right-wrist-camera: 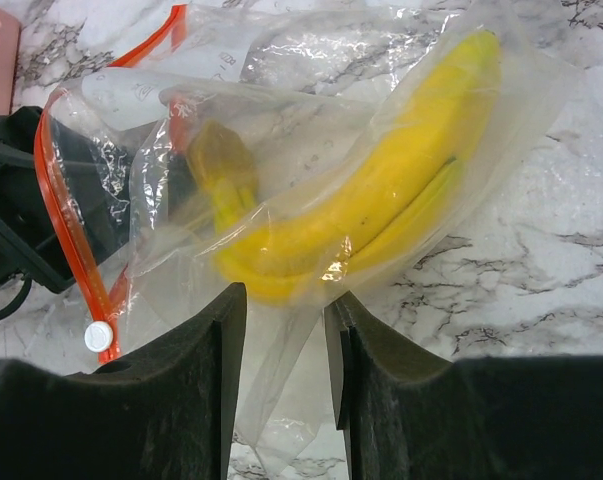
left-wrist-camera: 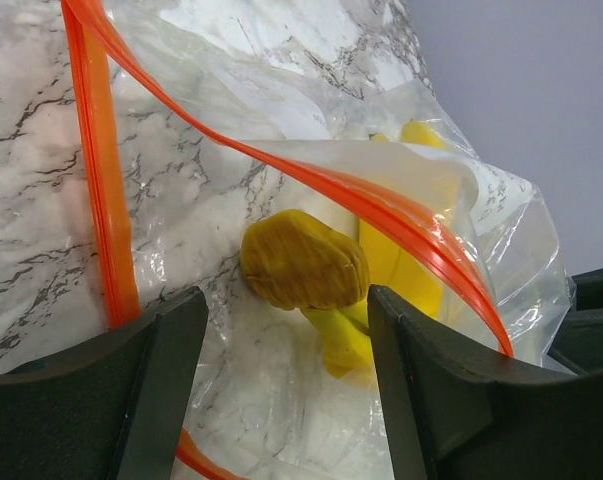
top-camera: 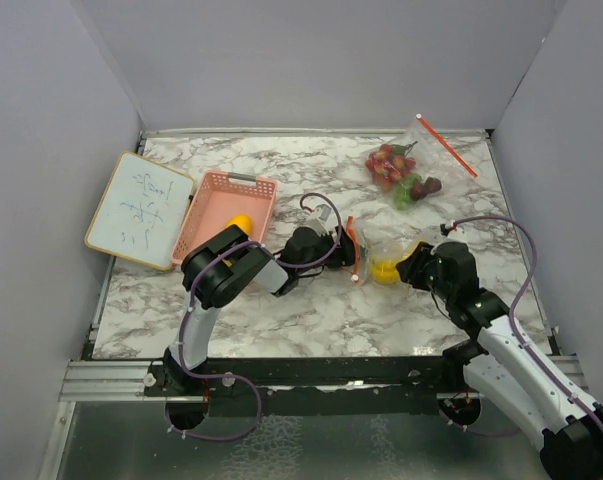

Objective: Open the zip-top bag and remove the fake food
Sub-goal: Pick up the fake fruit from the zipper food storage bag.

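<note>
Banana lay inside the zip-top bag.
Left gripper stood spread at the bag's mouth (stem between its jaws); right gripper stood part open at the bag's film beside the banana.

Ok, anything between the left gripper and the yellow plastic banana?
Nothing visible blocks its stem end: the left gripper faces the clear zip-top bag's open mouth, the yellow plastic banana's brown stem showing between its fingers. The orange zip strip crosses the body behind.
</note>
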Action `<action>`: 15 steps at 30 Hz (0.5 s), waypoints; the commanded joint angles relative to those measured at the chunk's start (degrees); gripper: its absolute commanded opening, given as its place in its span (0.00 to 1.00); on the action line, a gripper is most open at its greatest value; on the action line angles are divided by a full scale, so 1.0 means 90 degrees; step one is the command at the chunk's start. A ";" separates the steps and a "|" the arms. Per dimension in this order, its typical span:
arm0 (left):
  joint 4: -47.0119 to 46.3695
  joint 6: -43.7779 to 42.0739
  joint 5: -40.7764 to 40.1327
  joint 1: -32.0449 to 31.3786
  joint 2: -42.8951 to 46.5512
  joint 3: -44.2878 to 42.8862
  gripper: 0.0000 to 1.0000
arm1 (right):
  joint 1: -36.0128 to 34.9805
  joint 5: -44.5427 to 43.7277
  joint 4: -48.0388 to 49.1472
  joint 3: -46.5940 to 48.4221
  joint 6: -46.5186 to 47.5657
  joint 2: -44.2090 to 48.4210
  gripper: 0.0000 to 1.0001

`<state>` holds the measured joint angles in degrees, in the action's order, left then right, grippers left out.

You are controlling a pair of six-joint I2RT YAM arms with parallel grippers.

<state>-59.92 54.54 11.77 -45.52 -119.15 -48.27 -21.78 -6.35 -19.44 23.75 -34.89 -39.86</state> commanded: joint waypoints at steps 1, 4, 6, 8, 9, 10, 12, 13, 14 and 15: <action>-0.0101 -0.0071 0.0045 -0.0054 0.0182 -0.0028 0.68 | 0.0002 0.0098 0.0208 -0.0100 0.0010 -0.0005 0.37; 0.0213 -0.0189 0.0009 -0.0114 0.0133 -0.0256 0.68 | -0.0002 0.0091 0.0212 -0.0100 0.0025 -0.0005 0.37; 0.0248 -0.0183 0.0018 -0.0157 0.0098 -0.0335 0.68 | 0.0004 0.0114 0.0231 -0.0118 0.0020 -0.0005 0.37; 0.0209 -0.0139 0.0037 -0.0176 0.0108 -0.0372 0.67 | -0.0001 0.0134 0.0253 -0.0143 0.0012 -0.0005 0.37; 0.0211 -0.0127 0.0032 -0.0179 0.0134 -0.0371 0.67 | 0.0003 0.0154 0.0265 -0.0155 0.0010 -0.0014 0.37; 0.0234 -0.0131 0.0038 -0.0185 0.0168 -0.0385 0.67 | 0.0001 0.0157 0.0278 -0.0165 0.0010 -0.0010 0.37; 0.0338 -0.0200 0.0003 -0.0208 0.0231 -0.0425 0.67 | 0.0006 0.0168 0.0299 -0.0187 0.0010 -0.0023 0.37; 0.0486 -0.0279 -0.0049 -0.0222 0.0253 -0.0477 0.67 | 0.0005 0.0168 0.0310 -0.0187 0.0010 -0.0029 0.37; 0.0680 -0.0376 -0.0112 -0.0245 0.0268 -0.0556 0.67 | 0.0006 0.0173 0.0319 -0.0187 0.0010 -0.0025 0.37; 0.0858 -0.0480 -0.0182 -0.0281 0.0263 -0.0633 0.67 | 0.0008 0.0180 0.0324 -0.0180 0.0017 -0.0032 0.37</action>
<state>-56.90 53.47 11.70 -47.03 -119.11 -51.24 -21.78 -5.82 -18.87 22.87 -34.87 -40.12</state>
